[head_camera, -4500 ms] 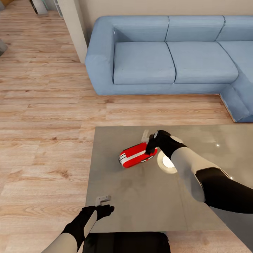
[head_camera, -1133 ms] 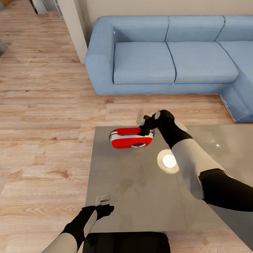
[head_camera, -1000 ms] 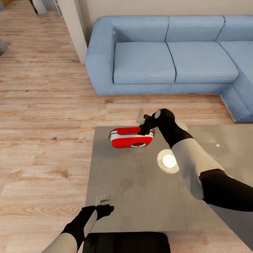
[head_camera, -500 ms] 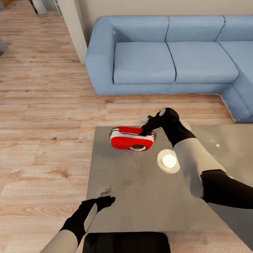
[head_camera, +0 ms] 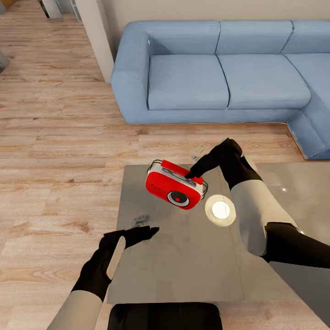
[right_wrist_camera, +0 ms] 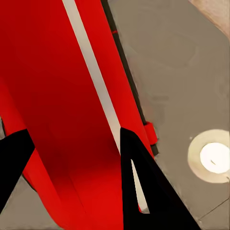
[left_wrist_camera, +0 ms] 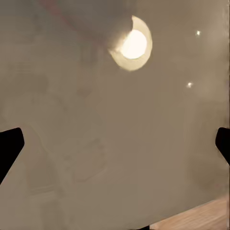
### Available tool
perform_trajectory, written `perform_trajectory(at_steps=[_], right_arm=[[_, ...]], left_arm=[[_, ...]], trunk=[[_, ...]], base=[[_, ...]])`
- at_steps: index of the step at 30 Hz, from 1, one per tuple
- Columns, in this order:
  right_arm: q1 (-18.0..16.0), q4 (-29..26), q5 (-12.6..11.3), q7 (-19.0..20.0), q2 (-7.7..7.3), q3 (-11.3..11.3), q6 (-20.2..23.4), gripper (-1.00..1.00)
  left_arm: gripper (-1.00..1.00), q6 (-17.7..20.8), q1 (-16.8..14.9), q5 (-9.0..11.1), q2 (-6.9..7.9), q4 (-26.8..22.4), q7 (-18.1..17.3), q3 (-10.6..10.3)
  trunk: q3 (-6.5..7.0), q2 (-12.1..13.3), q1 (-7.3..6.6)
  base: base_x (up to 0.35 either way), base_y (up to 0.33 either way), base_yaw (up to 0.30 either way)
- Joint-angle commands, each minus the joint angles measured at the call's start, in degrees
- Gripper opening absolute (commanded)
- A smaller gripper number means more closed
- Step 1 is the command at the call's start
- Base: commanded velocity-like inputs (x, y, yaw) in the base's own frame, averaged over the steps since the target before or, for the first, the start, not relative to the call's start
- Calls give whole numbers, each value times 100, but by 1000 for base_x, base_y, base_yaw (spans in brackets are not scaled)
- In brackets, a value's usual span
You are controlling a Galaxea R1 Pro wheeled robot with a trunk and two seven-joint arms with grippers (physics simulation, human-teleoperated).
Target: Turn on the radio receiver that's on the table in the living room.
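Note:
The radio receiver (head_camera: 175, 185), a red box with a white band and a round black dial, hangs tilted above the far left part of the table (head_camera: 183, 266), dial toward the head camera. My right gripper (head_camera: 193, 171) is shut on the radio's top edge. In the right wrist view the red body (right_wrist_camera: 57, 96) lies between the two black fingers of that gripper (right_wrist_camera: 76, 177). My left gripper (head_camera: 143, 225) stands open low over the table's near left part, a short way in front of the radio. The left wrist view shows this gripper (left_wrist_camera: 115, 146) spread wide over bare tabletop.
A round white-glowing disc (head_camera: 220, 210) sits in the tabletop just right of the radio and appears as the disc (left_wrist_camera: 133, 44) in the left wrist view. The blue sectional sofa (head_camera: 220, 73) stands beyond a strip of wood floor (head_camera: 59, 174). A wall corner (head_camera: 96, 36) rises at back left.
The right gripper has lifted the radio off the table and tipped its dial face toward the camera. The left arm has moved forward over the table toward the radio.

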Motion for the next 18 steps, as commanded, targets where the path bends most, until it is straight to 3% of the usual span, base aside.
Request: perform_trajectory(at_steps=[1,3,6,12,18], right_arm=[[3,-8,-3,100,-57,-3,37,-100],[14,-16,-18,381,-287,2,94,-100],[29,-18,-56,620,-430,-6,124,-100],[176,-19,-59,770,-496,-10,267,-100],[374,-18,-46,780,-507,-18,330,-100]], left_arm=[[100,73,0,54,0,-111,-77,-3],[100,318,0,370,2,-411,-277,-14],[100,539,0,627,6,-642,-360,-29],[100,679,0,770,4,-775,-398,-44],[100,706,0,787,6,-795,-393,-58]], trunk=[[0,0,0],[0,0,0],[0,0,0],[0,0,0],[0,0,0]], base=[[0,0,0],[0,0,0],[0,0,0],[0,0,0],[0,0,0]])
